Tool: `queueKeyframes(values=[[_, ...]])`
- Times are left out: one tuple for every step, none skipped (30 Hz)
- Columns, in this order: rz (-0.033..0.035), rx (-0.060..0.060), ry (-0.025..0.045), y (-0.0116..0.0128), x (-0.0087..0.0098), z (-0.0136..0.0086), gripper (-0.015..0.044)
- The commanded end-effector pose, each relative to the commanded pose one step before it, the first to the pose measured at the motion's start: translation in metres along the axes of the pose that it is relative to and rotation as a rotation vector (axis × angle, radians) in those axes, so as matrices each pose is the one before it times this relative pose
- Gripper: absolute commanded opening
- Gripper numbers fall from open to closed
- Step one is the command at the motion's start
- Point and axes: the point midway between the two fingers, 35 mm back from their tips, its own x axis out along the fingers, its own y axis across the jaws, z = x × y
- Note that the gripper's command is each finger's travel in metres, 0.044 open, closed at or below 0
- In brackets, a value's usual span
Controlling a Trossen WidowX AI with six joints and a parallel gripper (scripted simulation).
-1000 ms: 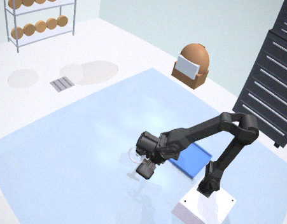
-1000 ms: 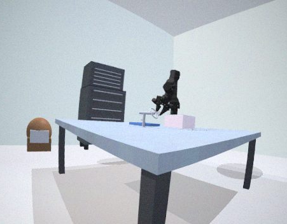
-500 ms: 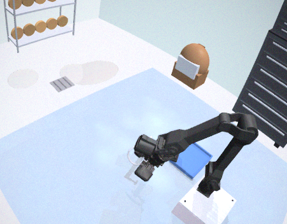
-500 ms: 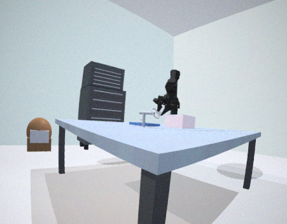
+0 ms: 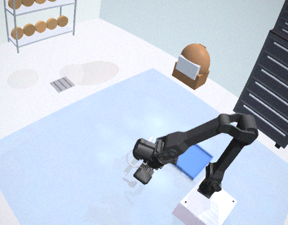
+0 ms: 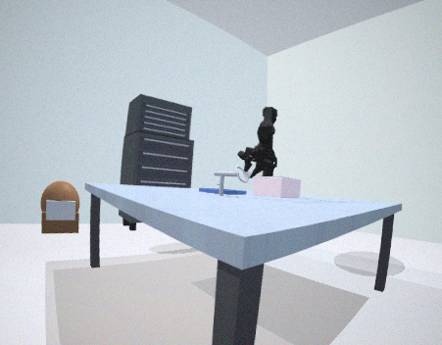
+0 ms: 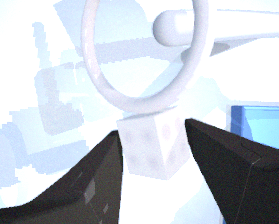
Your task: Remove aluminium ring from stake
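Seen closest, in the wrist view, the black claw (image 5: pixel 145 167) (image 6: pixel 251 172) (image 7: pixel 152 127) is pinching the pale, block-like welded tab (image 7: pixel 150 145) between its two fingers. The aluminium ring (image 5: pixel 128 158) (image 6: pixel 239 173) (image 7: pixel 135 104) extends from this tab and is held raised and tilted, above the counter (image 5: pixel 90 128) (image 6: pixel 226 211) (image 7: pixel 20 65) and outside the tray. Behind the ring lies the rounded end of the cross-bar (image 5: pixel 151 139) (image 6: pixel 226 173) (image 7: pixel 240 25), partly visible through its opening; whether the two touch cannot be told. In the exterior view, the steel stake (image 6: pixel 221 188) stands upright beneath the cross-bar, with the ring beside the bar's end and away from the stake's foot. The blue tray (image 5: pixel 193 160) (image 6: pixel 207 190) (image 7: pixel 237 135) rests on the counter, near the stake. The jointed black arm (image 5: pixel 202 131) (image 6: pixel 266 139) rises from a pale block-shaped base (image 5: pixel 218 214) (image 6: pixel 276 187). Beyond the counter stand a dark drawer cabinet (image 5: pixel 265 86) (image 6: pixel 158 157) and a brown, rounded object (image 5: pixel 195 59) (image 6: pixel 60 191) with a pale panel (image 5: pixel 187 67) (image 6: pixel 61 211) on its front. Farther off, in the top view, a striped grey patch (image 5: pixel 62 84) marks the floor, and a metal rack (image 5: pixel 17 45) carries rows of brown discs (image 5: pixel 41 26).
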Motion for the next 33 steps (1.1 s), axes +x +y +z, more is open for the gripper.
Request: queueKeyframes(values=[[-0.00685,0.0008,0.00196,0.00304,-0.0003,0.00006,0.0],[0.0,0.0,-0.00001,-0.00006,-0.00022,0.00012,0.0],[0.00001,0.0,-0.00002,-0.00017,-0.00066,0.00036,0.0],[0.00001,0.0,-0.00003,-0.00028,-0.0011,0.0006,0.0],[0.00002,0.0,-0.00003,-0.00035,-0.00134,0.00072,0.0],[0.00001,0.0,-0.00003,-0.00035,-0.00134,0.00071,0.0],[0.00001,0.0,-0.00003,-0.00036,-0.00135,0.0007,0.0],[0.00001,0.0,-0.00003,-0.00037,-0.00136,0.00069,0.0],[0.00001,0.0,-0.00003,-0.00037,-0.00136,0.00068,0.0],[0.00001,0.0,-0.00003,-0.00038,-0.00137,0.00067,0.0],[0.00001,0.0,-0.00002,-0.00038,-0.00138,0.00066,0.0],[0.00001,0.0,-0.00002,-0.00039,-0.00138,0.00065,0.0],[0.00001,0.0,-0.00002,-0.0004,-0.00139,0.00064,0.0],[0.00001,0.0,-0.00002,-0.0004,-0.00139,0.00063,0.0],[0.00001,0.0,-0.00002,-0.00041,-0.0014,0.00063,0.0],[0.00001,0.0,-0.00002,-0.00042,-0.00141,0.00062,0.0],[0.00001,0.0,-0.00002,-0.00042,-0.00141,0.00061,0.0],[0.00001,0.0,-0.00002,-0.00043,-0.00142,0.0006,0.0],[0.00001,0.0,-0.00002,-0.00043,-0.00142,0.00059,0.0],[0.00001,0.0,-0.00001,-0.00044,-0.00143,0.00058,0.0],[0.00001,0.0,-0.00001,-0.00045,-0.00144,0.00057,0.0],[0.00001,0.0,-0.00001,-0.00045,-0.00144,0.00056,0.0],[0.00001,0.0,-0.00001,-0.00046,-0.00145,0.00055,0.0],[0.00001,0.0,-0.00001,-0.00046,-0.00145,0.00054,0.0],[0.00001,0.0,-0.00001,-0.00047,-0.00146,0.00053,0.0],[0.00001,0.0,-0.00001,-0.00048,-0.00146,0.00052,0.0],[0.00001,0.0,-0.00001,-0.00048,-0.00147,0.00051,0.0],[0.00001,0.0,0.0,-0.00049,-0.00147,0.0005,0.0],[0.00001,0.0,0.0,-0.00049,-0.00148,0.00049,0.0],[0.00001,0.0,0.0,-0.0005,-0.00148,0.00047,0.0],[0.0,0.0,0.0,-0.00051,-0.00149,0.00046,0.0],[0.0,0.0,0.0,-0.00051,-0.00149,0.00045,0.0],[0.0,0.0,0.0,-0.00052,-0.0015,0.00044,0.0]])
